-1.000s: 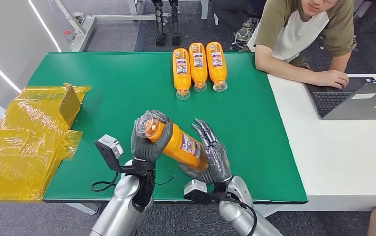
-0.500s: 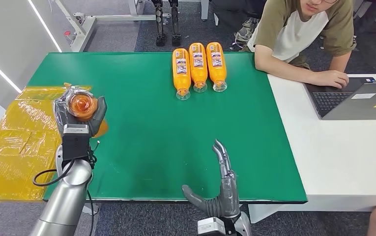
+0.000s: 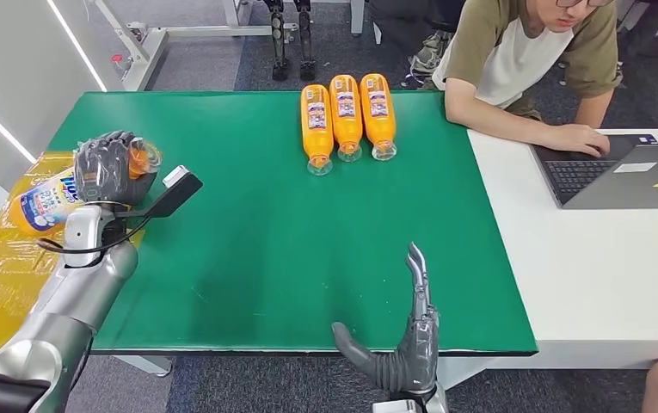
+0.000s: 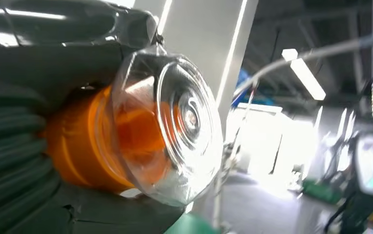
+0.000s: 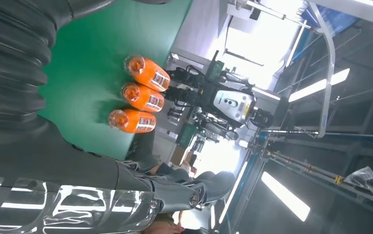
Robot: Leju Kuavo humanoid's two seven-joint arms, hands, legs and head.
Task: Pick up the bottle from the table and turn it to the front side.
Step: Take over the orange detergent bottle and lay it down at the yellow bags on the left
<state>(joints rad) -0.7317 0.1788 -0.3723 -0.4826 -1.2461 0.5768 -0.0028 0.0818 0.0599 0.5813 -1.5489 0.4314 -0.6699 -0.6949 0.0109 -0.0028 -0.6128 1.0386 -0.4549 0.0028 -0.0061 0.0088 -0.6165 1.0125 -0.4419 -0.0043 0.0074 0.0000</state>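
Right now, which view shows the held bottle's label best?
Head view: the orange bottle lies sideways in the left hand, label facing the camera. Left wrist view shows its clear cap end, no label. Right wrist view shows three other bottles.

Silver arms (image 3: 76,292) end in dark grey hands with ribbed covers (black cable looping at the left wrist).

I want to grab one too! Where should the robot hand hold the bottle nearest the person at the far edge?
Probably around its orange middle, from above. That bottle lies flat with its clear cap toward the robot, and another bottle lies close beside it, so the sides look crowded.
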